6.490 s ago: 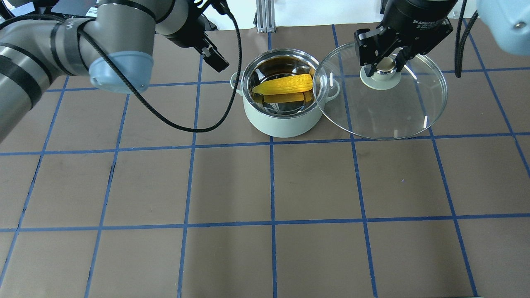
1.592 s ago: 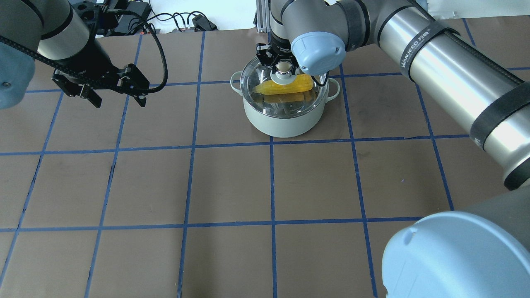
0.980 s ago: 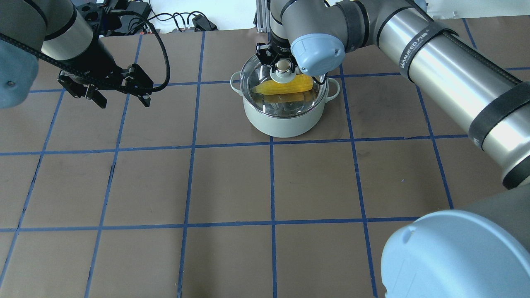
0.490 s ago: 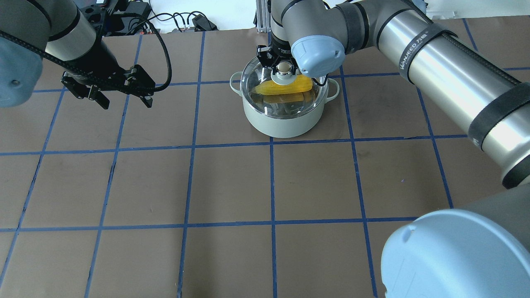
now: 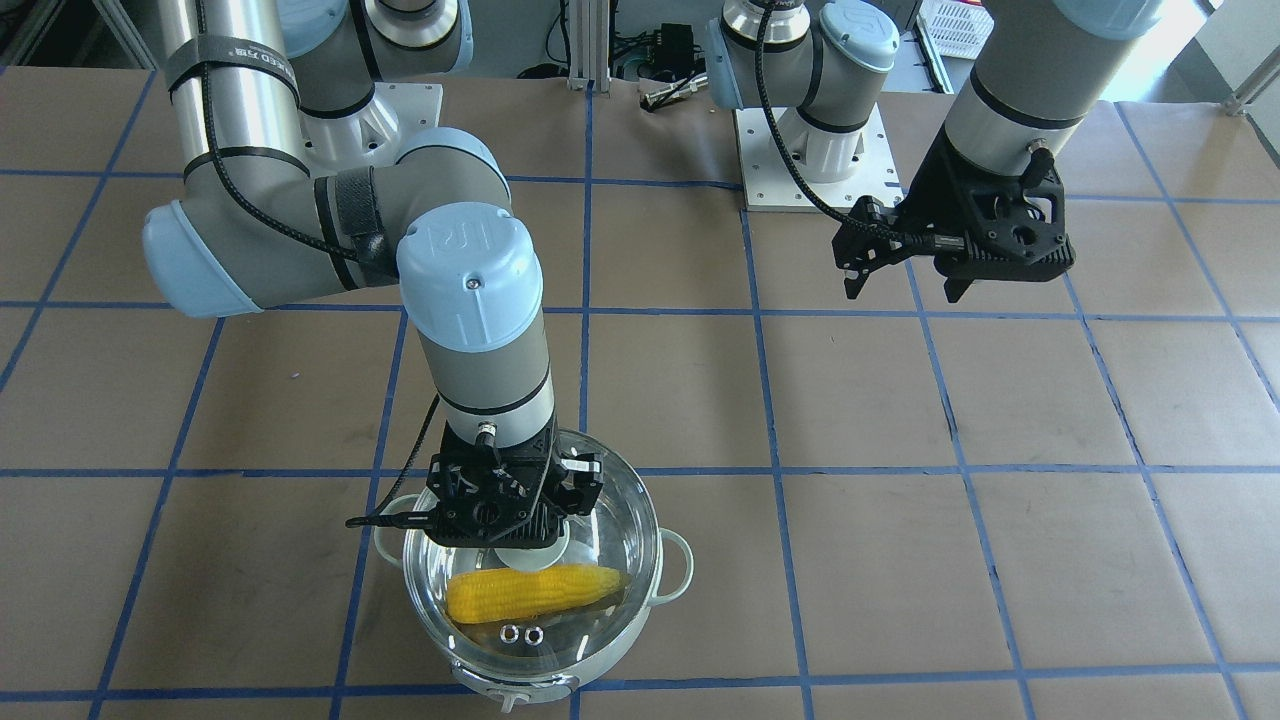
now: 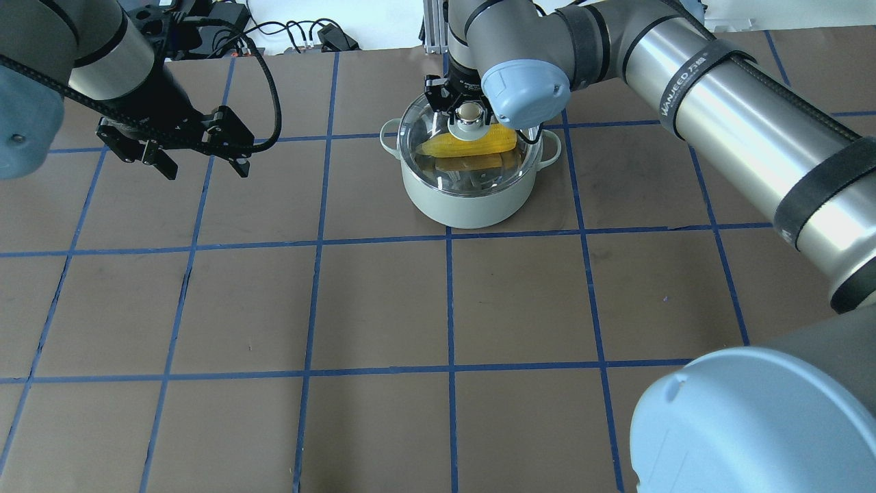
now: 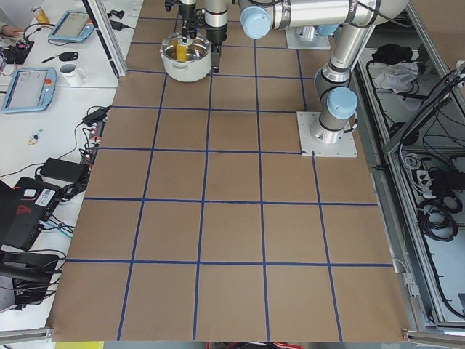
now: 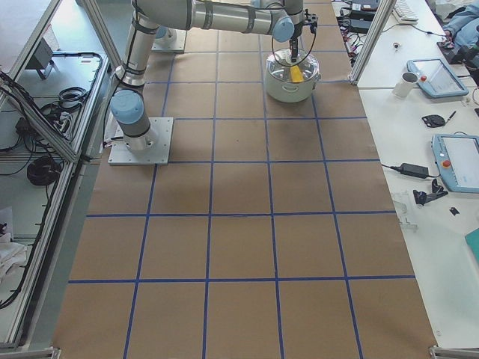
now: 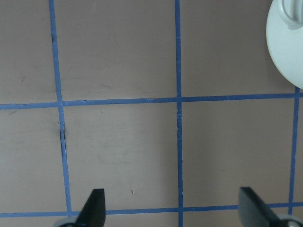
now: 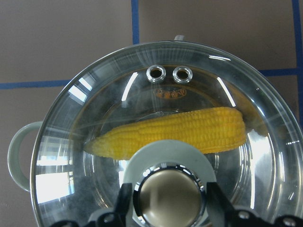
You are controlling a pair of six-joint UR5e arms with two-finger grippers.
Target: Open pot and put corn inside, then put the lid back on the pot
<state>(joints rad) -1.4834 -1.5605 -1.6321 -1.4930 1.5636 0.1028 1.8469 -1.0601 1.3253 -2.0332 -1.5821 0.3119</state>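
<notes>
The pale mint pot (image 6: pixel 469 205) stands at the back centre of the table. The yellow corn (image 6: pixel 472 142) lies inside it, seen through the glass. The clear lid (image 6: pixel 419 130) sits on the pot's rim, its two vent holes (image 10: pixel 169 74) on the far side from the robot. My right gripper (image 6: pixel 469 111) is straight above the pot, its fingers (image 10: pixel 124 201) opening on both sides of the chrome knob (image 10: pixel 169 196). My left gripper (image 6: pixel 202 168) is open and empty over bare table, well left of the pot. The pot's edge (image 9: pixel 289 52) shows in the left wrist view.
The table is brown paper with a blue tape grid (image 6: pixel 448 239). Both arm bases (image 5: pixel 815 150) stand on the robot's side. Cables and a metal post (image 6: pixel 434 27) lie past the table's far edge behind the pot. Side desks with tablets (image 8: pixel 456 161) flank the table's far side.
6.5 s ago my right gripper held the lid in the air to the right of the open pot; now the lid sits on the pot. My left gripper has moved off to the left.
</notes>
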